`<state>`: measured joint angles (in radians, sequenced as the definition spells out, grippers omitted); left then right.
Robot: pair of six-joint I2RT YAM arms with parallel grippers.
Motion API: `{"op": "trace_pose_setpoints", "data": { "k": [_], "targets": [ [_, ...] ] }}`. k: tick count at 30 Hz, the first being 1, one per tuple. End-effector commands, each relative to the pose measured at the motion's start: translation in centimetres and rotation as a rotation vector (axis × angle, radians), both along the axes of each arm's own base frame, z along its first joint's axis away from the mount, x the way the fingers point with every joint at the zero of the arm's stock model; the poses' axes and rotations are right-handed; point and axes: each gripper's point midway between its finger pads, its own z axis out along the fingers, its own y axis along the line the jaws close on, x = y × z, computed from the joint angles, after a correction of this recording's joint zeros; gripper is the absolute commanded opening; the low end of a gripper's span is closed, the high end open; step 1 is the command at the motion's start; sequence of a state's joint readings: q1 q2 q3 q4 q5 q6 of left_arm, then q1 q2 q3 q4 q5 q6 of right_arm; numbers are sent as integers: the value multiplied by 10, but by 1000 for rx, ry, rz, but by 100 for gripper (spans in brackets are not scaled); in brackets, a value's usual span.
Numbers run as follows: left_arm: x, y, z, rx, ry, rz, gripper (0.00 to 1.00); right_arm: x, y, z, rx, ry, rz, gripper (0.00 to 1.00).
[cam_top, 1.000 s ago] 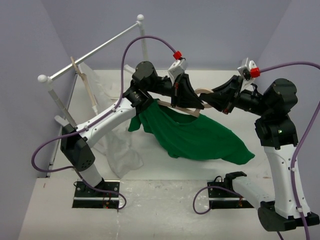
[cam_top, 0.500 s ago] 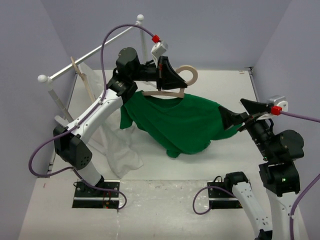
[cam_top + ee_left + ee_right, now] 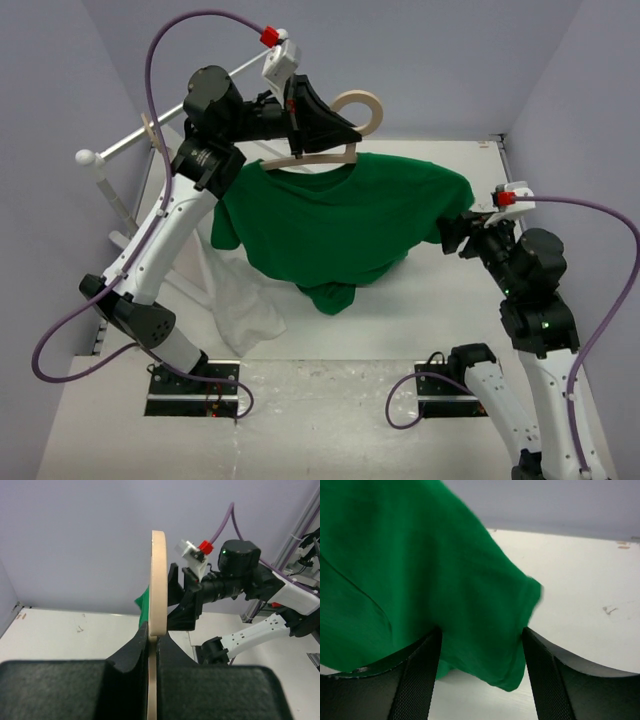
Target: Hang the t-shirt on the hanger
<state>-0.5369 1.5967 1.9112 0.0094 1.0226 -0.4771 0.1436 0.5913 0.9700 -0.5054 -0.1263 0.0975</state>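
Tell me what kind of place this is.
Probably a robot lab test cell: lilac walls box in a white tabletop, two arms bolted to it, a clothes rail at left.

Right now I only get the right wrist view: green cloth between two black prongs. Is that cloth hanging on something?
Observer: Yes. The top camera shows the t-shirt draped on the hanger.
Operator: What holds the hanger up?
Observer: The left gripper, shut on it below the hook.
Operator: Anything else out there?
Observer: A white garment droops by a rail at the left.
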Motion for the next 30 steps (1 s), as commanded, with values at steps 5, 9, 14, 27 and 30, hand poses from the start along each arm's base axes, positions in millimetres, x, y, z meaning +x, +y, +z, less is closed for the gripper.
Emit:
{"op": "trace_pose_setpoints", "data": {
  "k": [5,9,14,27,30],
  "targets": [
    [-19,14,30,-41,-54,-5,0,24,7,0,4,-33,24,0],
    [-1,21,32,-38,-38,106,0,39,-31,-34,17,46,-189,0],
    [10,28,32,-37,-34,143,0,45,-70,-78,128,142,-320,0],
    [7,18,20,-28,-69,10,0,25,-45,-20,144,28,-173,71],
    [10,15,6,8,-83,-73,0,9,-42,22,110,-59,-153,73]
  ]
}}
